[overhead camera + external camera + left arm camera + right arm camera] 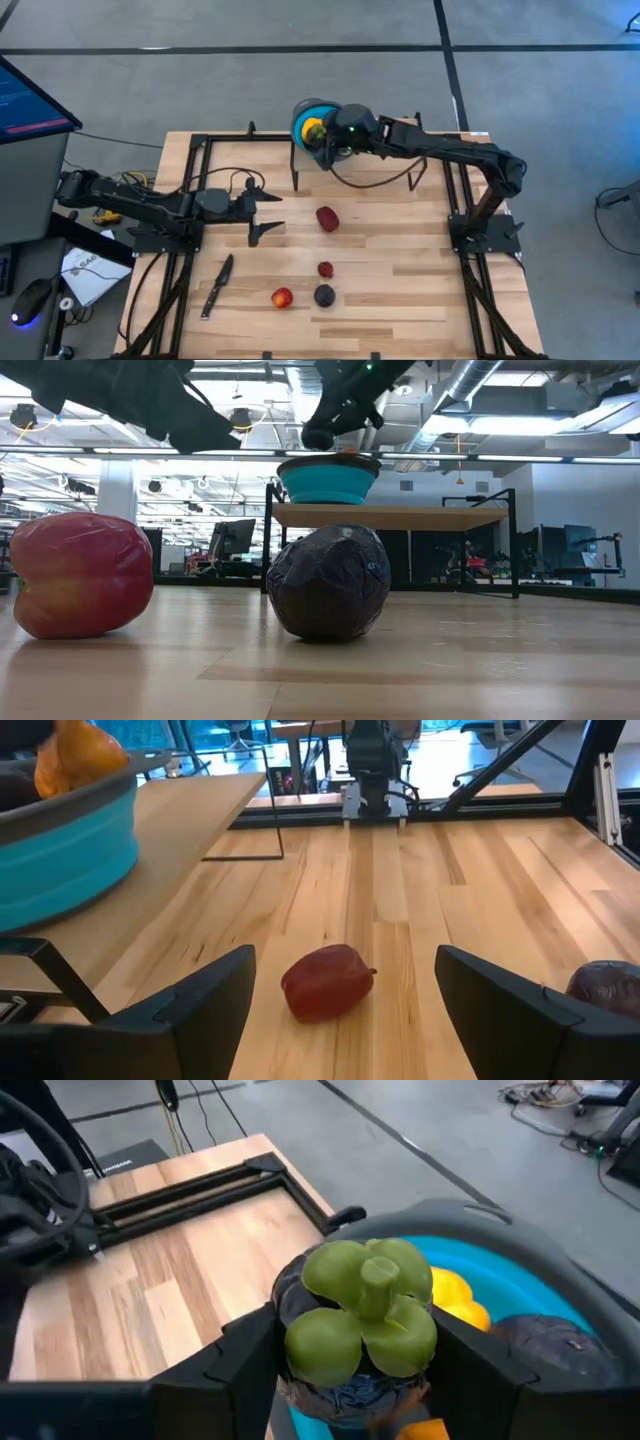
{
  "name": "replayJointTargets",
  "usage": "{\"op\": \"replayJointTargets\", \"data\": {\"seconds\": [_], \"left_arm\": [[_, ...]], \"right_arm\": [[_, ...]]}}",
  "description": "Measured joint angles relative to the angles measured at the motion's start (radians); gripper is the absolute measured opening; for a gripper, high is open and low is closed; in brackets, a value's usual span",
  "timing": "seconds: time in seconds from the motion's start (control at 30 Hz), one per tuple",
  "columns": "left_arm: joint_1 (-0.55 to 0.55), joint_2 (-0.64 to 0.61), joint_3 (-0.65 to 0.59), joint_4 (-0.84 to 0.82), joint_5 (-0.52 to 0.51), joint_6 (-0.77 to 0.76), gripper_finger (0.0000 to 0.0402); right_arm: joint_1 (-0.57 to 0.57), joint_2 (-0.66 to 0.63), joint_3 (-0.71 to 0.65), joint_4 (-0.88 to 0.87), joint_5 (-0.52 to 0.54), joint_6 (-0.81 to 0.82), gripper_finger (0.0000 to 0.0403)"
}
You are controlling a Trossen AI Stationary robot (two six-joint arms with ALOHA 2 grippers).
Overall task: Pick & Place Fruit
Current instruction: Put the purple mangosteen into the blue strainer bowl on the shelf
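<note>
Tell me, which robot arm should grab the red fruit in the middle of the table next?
Probably the left. Its open tool already faces the red fruit, which lies between its fingers in the wrist view. The right tool is busy over the blue bowl, holding a purple fruit with a green top.

You won't find much text you can actually read here. At the lower left of the high view, the white paper sheet (88,272) beside the desk (400,300) carries dark print, with large letters that look like "SAG". The monitor (30,100) at the upper left shows lines on a blue screen, and those are illegible.
</note>
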Motion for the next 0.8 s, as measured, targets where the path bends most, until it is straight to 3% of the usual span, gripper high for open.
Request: {"op": "replayJointTargets", "data": {"seconds": [0.8], "left_arm": [[0.0,0.0,0.0,0.028,0.001,0.0,0.0301]], "right_arm": [[-0.024,0.003,-0.036,0.01,0.014,-0.008,0.0232]]}}
